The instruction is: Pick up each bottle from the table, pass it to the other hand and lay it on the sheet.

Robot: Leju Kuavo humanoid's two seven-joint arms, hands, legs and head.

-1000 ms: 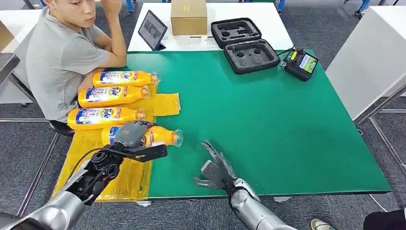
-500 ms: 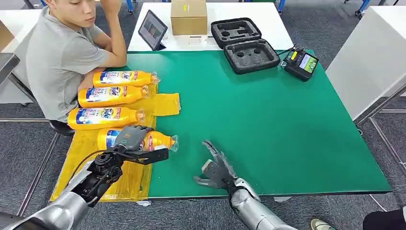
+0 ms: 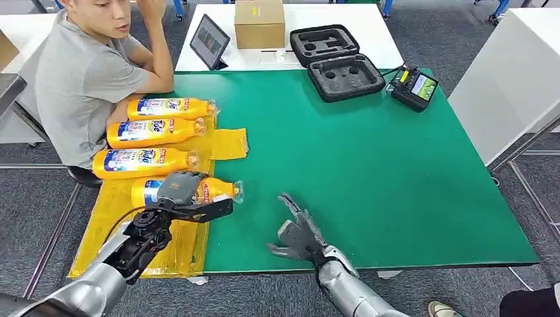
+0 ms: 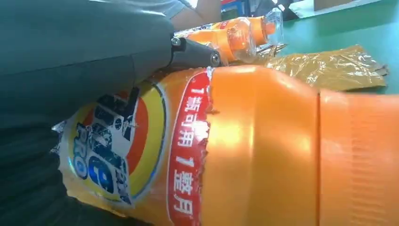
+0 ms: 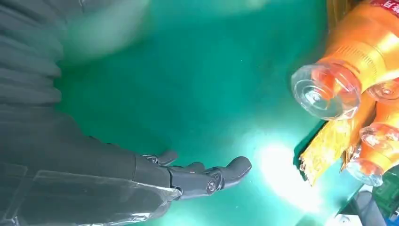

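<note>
A: Orange plastic, and the left hand (image 3: 179, 191) is wrapped over it. Is that detergent bottle (image 3: 214, 190) down on the yellow sheet (image 3: 165, 254) or not?

B: It lies on its side about the middle of the sheet, just nearer the robot than the three detergent bottles (image 3: 148, 132) already lined up there. Its body is over the sheet and its clear cap (image 3: 236, 191) pokes past the sheet's right edge over the green table (image 3: 396, 185). Whether it rests on the sheet or hangs just above it, I cannot tell.

A: Why that pose?

B: I judge it copies the row: label up, cap pointing off the sheet's right edge like the others, so the four lie parallel. The left wrist view shows the thumb (image 4: 197, 52) across the label, so the fingers are closed on the bottle, with the palm on top and the forearm coming in low along the sheet.

A: And the right hand (image 3: 297, 234)?

B: It holds nothing. It sits over the table to the right of the sheet, near the table's front edge, palm turned up a little and fingers (image 5: 221, 176) spread loosely. I guess the pass is done and it waits clear of the bottle.

A: What is left?

B: Judging by the layout, letting go. No other bottle stands on the table beyond the sheet, so this looks like the last one.
</note>
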